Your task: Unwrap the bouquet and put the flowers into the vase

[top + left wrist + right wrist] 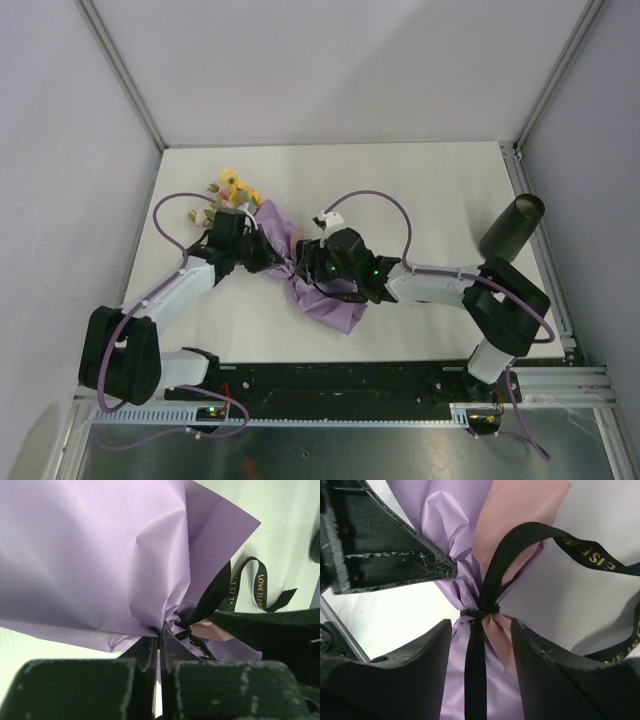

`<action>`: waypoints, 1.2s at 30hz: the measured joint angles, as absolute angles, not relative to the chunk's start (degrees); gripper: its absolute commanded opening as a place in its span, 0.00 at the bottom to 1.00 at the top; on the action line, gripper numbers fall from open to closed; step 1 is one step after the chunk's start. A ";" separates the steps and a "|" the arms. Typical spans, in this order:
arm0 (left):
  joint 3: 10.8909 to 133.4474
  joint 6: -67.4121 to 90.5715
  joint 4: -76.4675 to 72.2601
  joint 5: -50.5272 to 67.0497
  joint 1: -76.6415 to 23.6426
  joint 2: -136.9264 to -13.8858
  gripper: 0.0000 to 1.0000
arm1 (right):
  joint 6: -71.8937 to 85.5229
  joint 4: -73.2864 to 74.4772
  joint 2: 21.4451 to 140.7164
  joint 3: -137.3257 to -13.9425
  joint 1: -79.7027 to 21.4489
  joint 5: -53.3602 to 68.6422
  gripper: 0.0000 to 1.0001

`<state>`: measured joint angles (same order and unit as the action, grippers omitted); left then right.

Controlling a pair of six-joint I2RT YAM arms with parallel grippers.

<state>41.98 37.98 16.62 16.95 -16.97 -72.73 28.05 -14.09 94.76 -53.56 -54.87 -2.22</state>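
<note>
The bouquet [325,298] lies on its side on the white table, left of centre. Its flowers [232,188], yellow and pink, point to the far left. The lilac wrap [90,555] is pinched at its tied neck, and my left gripper [160,632] is shut on the paper there. A black ribbon [590,550] with gold lettering is knotted round the neck [480,612]. My right gripper [481,630] is open, its jaws either side of the wrap just below the knot, touching nothing. The two grippers [268,255] [305,262] face each other closely. The dark vase [512,228] stands far right.
Grey walls and aluminium posts [120,70] close in the table [420,190] on three sides. A black rail [340,385] runs along the near edge between the arm bases. Purple cables [375,195] loop above both arms.
</note>
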 measured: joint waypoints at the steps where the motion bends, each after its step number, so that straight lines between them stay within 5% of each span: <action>1: 41.93 37.98 16.43 16.95 -17.21 -72.62 0.00 | 28.05 -14.15 95.72 -54.11 -54.85 -2.04 0.54; 12: 39.79 38.61 14.83 16.08 -17.89 -74.08 0.00 | 28.77 -14.59 104.31 -57.08 -57.04 -5.37 0.33; 36: 38.96 41.12 14.52 15.40 -19.00 -75.59 0.00 | 32.62 -16.21 101.78 -51.44 -62.19 -19.33 0.27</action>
